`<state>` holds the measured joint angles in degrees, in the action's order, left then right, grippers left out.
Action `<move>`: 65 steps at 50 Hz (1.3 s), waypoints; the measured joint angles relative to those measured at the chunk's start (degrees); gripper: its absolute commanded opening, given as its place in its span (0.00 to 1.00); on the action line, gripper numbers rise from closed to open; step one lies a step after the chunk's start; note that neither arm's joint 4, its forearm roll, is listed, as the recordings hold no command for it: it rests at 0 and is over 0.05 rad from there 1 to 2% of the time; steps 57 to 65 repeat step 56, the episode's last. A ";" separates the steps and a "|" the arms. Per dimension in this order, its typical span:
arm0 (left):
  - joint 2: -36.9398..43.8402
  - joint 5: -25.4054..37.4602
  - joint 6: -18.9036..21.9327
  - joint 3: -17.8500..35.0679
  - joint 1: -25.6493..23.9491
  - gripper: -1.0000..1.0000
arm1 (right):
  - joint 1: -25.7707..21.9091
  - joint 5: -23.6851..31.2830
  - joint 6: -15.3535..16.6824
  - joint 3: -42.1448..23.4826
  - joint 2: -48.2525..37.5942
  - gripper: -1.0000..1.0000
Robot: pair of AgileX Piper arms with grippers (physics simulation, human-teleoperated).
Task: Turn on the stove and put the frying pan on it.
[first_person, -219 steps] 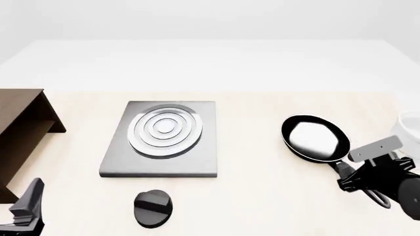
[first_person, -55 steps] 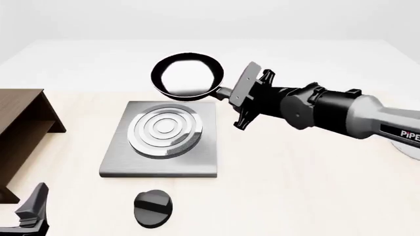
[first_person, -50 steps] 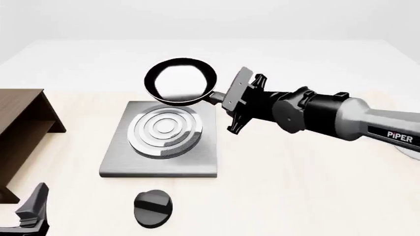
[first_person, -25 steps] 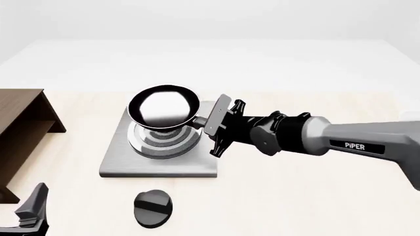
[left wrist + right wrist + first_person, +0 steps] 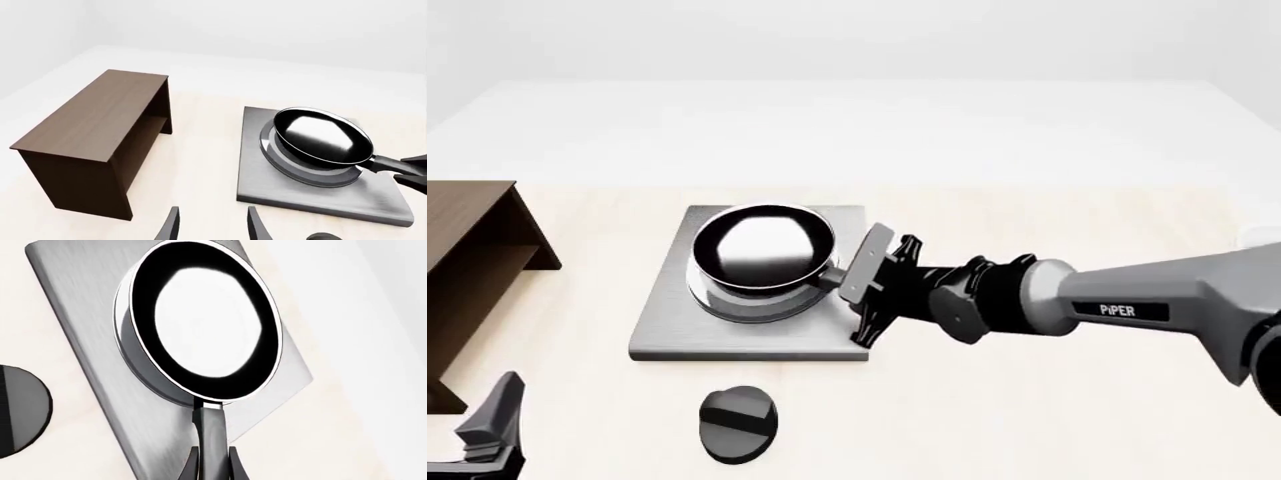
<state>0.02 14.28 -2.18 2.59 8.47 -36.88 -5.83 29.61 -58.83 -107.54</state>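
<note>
The grey stove slab (image 5: pixel 754 335) lies left of centre on the table. The glossy black frying pan (image 5: pixel 761 245) is level over its ring burner; I cannot tell whether it touches. My right gripper (image 5: pixel 838 283) is shut on the pan's handle (image 5: pixel 212 432), off the slab's right edge. The pan (image 5: pixel 207 320) covers most of the rings in the right wrist view. The black oval knob (image 5: pixel 738 424) lies in front of the slab, untouched. My left gripper (image 5: pixel 212 227) is open and empty, low at the near left (image 5: pixel 487 430), pointing toward the stove (image 5: pixel 320 200) and the pan (image 5: pixel 320 135).
A brown wooden shelf (image 5: pixel 467 265) stands at the table's left edge, also in the left wrist view (image 5: pixel 93 135). My right arm (image 5: pixel 1121 305) stretches across the table from the right. A sliver of a white bowl (image 5: pixel 1265 238) shows at the far right.
My right gripper lifted the pan from the right side of the table, carried it left over the stove, and has lowered it onto or just above the burner. The left arm stays put.
</note>
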 measured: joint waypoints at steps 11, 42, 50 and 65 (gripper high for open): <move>-0.01 1.07 -0.22 0.93 0.00 1.00 | -0.89 0.77 -0.94 -0.23 1.45 1.00; -0.01 0.42 0.44 0.75 -0.10 1.00 | 2.83 10.30 -7.99 13.45 49.06 1.00; -0.01 -0.52 1.46 0.61 0.13 1.00 | 10.32 10.52 -14.07 28.98 73.02 1.00; 0.00 -1.62 2.12 0.67 0.83 1.00 | 17.99 13.05 -18.20 38.21 88.61 1.00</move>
